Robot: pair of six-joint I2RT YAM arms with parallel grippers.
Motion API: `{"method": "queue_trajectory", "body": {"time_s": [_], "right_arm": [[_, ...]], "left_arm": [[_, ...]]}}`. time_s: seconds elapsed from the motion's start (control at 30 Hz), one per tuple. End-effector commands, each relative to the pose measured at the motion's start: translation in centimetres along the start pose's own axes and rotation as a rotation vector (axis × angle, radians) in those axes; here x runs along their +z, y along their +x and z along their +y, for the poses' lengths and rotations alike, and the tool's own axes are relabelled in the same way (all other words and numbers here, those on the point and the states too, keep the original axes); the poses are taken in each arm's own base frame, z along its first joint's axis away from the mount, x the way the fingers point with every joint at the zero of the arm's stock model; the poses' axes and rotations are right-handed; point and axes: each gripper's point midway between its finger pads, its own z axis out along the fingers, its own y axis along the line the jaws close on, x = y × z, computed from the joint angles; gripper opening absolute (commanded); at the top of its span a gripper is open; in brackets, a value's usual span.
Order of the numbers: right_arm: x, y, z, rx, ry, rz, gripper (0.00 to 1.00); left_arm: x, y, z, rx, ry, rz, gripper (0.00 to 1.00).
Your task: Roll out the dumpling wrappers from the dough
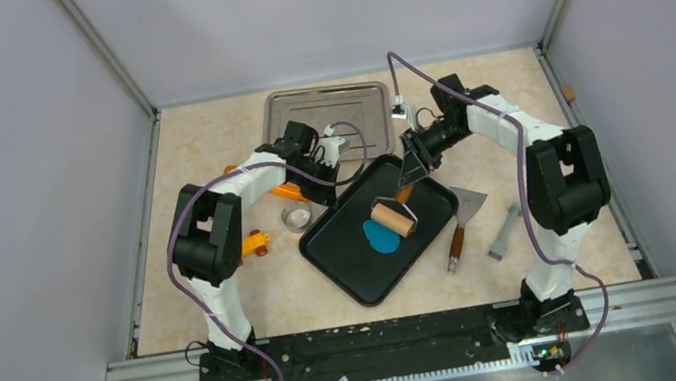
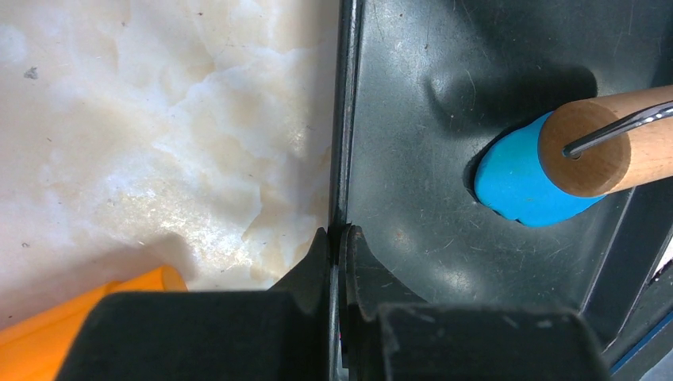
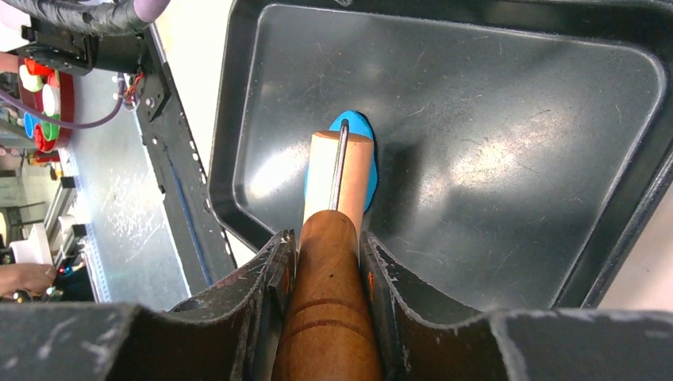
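From above, the flat bright blue clay-like dough (image 1: pixel 380 239) lies mid-way inside the black rectangular metal tray (image 1: pixel 363 273), under the pale wooden cylinder roller (image 1: pixel 394 217). The left gripper (image 1: pixel 323 196) meets the tray's left rim and the right gripper (image 1: pixel 409 172) hangs over its far edge

Left wrist: fingers (image 2: pixel 313 262) pinched together on the tray's rim

Right wrist: fingers (image 3: pixel 270 270) clamp the roller's brown wooden handle (image 3: pixel 327 317), with the roller resting on the dough inside the tray
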Motion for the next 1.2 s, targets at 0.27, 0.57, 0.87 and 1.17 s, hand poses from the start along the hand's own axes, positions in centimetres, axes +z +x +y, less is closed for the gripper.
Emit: {"method": "queue_trajectory", "body": {"time_s": [0.27, 0.57, 0.87, 1.17], "right_arm": [[1.3, 0.9, 2.0, -0.065, -0.112, 0.039, 0.00], [4.1, 4.5, -4.1, -0.194, 0.147, 0.150, 0.00], [5.0, 6.5, -6.6, -0.196, 0.235, 0.224, 0.00], [2.7, -3.0, 2.2, -0.228, -0.012, -0.008, 0.00]], "left_arm": [[0.8, 0.0, -0.7, -0.006, 0.054, 0.023, 0.00], [0.9, 0.2, -0.5, -0.032, 0.057, 0.024, 0.00], [0.7, 0.2, -0.2, -0.035, 0.048, 0.022, 0.00], [0.6, 0.2, -0.6, -0.043, 0.066, 0.018, 0.00]]}}
